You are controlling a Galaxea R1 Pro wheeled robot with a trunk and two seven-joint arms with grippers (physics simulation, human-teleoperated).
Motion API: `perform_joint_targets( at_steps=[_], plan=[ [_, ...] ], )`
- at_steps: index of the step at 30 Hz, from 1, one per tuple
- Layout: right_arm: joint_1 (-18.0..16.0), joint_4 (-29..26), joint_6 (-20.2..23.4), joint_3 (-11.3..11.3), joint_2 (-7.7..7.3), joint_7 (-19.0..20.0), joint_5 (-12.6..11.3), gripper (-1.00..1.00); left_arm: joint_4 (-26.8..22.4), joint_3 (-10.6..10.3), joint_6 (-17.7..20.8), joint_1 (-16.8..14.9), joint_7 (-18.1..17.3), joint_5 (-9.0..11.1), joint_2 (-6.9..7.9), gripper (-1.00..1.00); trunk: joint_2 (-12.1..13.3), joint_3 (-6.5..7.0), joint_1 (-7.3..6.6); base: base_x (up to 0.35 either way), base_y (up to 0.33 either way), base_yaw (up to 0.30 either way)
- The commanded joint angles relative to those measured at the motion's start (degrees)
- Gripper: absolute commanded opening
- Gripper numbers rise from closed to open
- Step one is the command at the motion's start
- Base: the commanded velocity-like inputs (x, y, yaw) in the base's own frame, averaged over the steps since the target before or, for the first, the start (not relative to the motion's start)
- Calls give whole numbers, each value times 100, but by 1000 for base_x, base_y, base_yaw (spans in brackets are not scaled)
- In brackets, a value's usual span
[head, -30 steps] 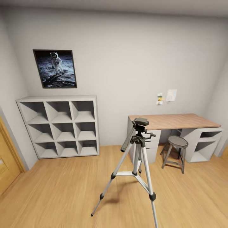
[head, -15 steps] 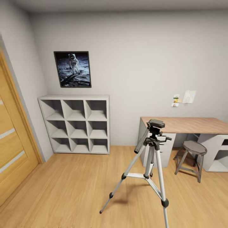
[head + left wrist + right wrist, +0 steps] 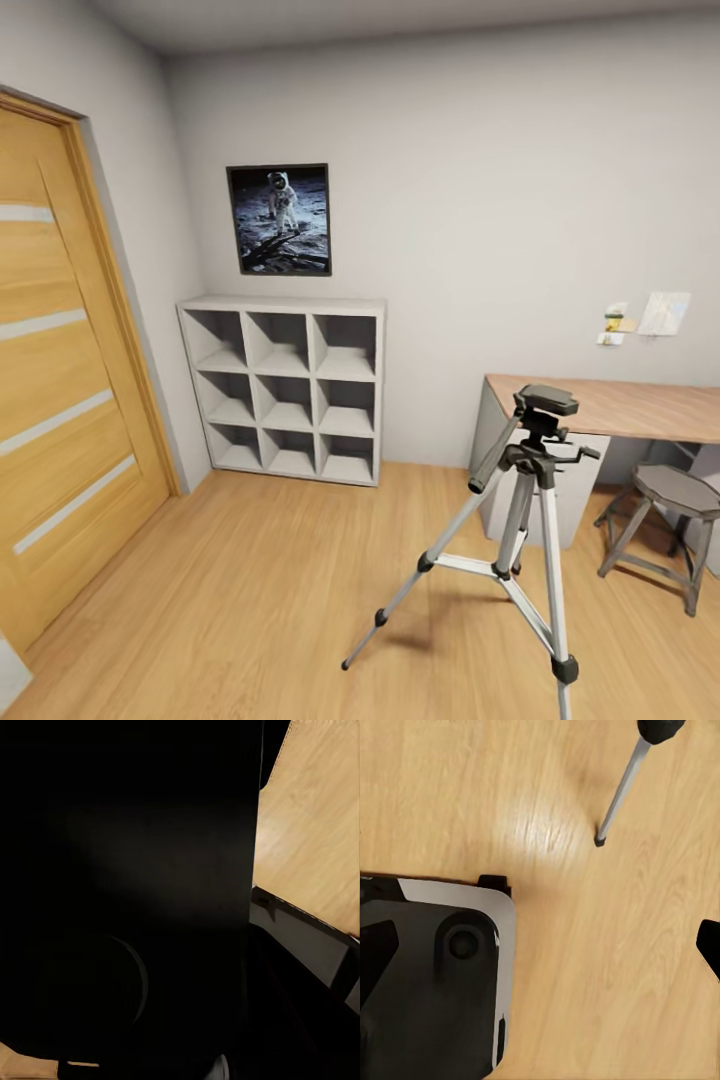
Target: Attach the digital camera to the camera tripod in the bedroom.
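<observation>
Standing on the wood floor [image 3: 250,590] with its three silver legs spread wide for balance, the camera tripod [image 3: 520,520] is waiting just in front of the desk's near corner, its black head [image 3: 545,400] bare and level and its long pan handle [image 3: 495,455] slanting down toward the door side. One leg tip [image 3: 600,838] is also showing from the right wrist, planted on the boards beside the robot's dark base [image 3: 431,982], so the robot is judged to be close to the stand. The digital camera is in the left gripper, its black body filling most of that wrist's view.

Behind the tripod one wooden desk [image 3: 640,405] is running along the back wall, with one round grey stool [image 3: 675,525] tucked at its front edge. One white shelf unit [image 3: 290,385] of nine cubbies is sitting against that wall, under one framed astronaut picture [image 3: 280,218]. One wooden door [image 3: 60,400] is filling the left wall, and a few paper notes [image 3: 645,318] are pinned above the desk.

The right gripper's fingers are showing wide open with nothing between them; the left wrist is looking into the camera's black body and a strip of floor, so how far the left gripper is open cannot be told.
</observation>
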Motion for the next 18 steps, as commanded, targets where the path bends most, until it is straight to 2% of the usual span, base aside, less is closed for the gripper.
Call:
perform_joint_targets(
  at_steps=[1,18],
  plan=[
    [-4,18,-32,-48,-5,6,43,100,1,-45,21,-2,-26,52,2,-100,-4,-2,2,0,0,268],
    [-4,18,-32,-48,-5,21,45,100,-2,-45,21,-2,-26,52,9,-100,-4,-2,2,0,0,269]
  ],
)
